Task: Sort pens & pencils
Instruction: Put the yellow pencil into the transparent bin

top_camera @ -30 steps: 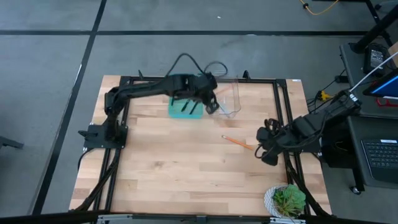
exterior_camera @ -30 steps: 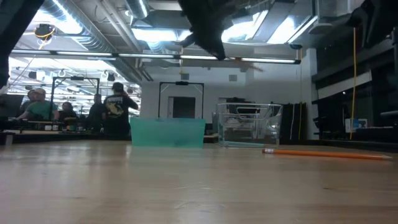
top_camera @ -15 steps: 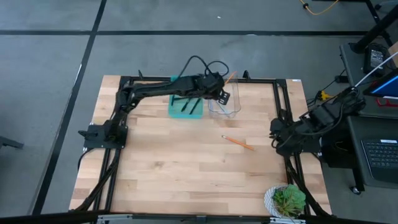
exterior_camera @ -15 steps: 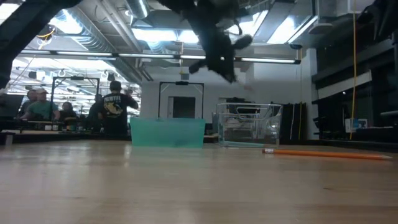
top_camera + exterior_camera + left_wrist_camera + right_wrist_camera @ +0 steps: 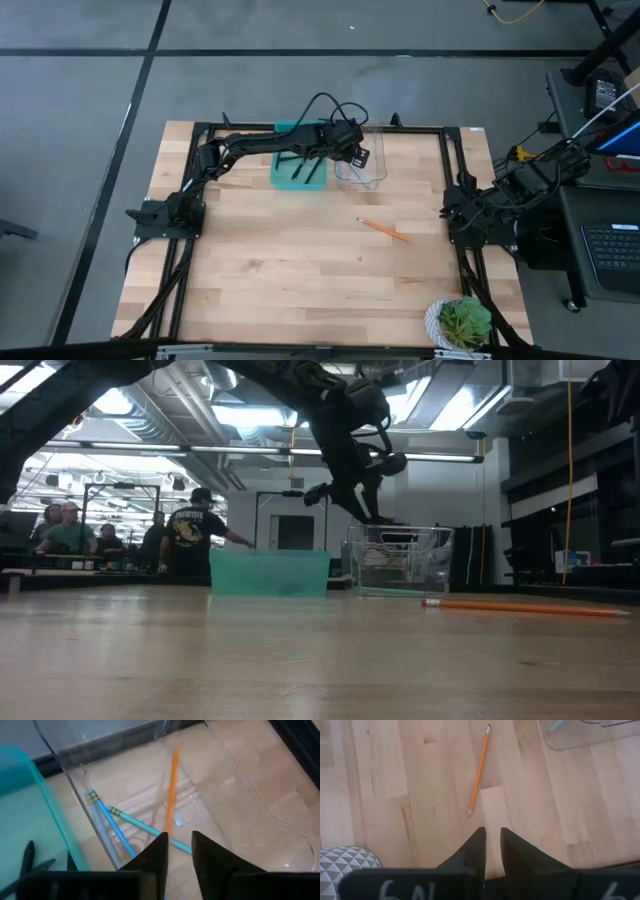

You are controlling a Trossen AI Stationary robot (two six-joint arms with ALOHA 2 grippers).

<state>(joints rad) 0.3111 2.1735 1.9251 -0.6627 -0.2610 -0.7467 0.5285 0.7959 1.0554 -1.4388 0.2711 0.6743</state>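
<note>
Left gripper [image 5: 177, 851] hangs right over the clear plastic bin [image 5: 362, 165] at the back of the table, fingers [image 5: 155, 854] parted a little with nothing between them. Just ahead of the tips an orange pencil [image 5: 171, 792] shows blurred and steeply tilted inside the bin, clear of the fingers, released. Under it, on the bin floor, lie two light-blue pencils [image 5: 116, 831], their ferrule ends close together. From table height the gripper [image 5: 372, 512] sits just above the bin's rim [image 5: 400, 532].

Beside the clear bin, touching it or nearly so, stands the teal bin [image 5: 297, 168], and black pens [image 5: 307, 172] lie in it; the left wrist view catches several pens [image 5: 27, 860] behind the teal wall. How many pens are in there, I cannot tell.

Right gripper [image 5: 491, 851] is over at the right edge of the table [image 5: 260, 270], by the frame rail, fingers [image 5: 514, 854] a narrow gap apart and holding nothing. Out in front of it, well apart, a second orange pencil [image 5: 479, 770] lies flat on the bare wood, between this gripper and the clear bin.

Near the front right corner sits a small potted plant [image 5: 464, 322]. Beyond the table, people [image 5: 190, 538] stand in the room.
</note>
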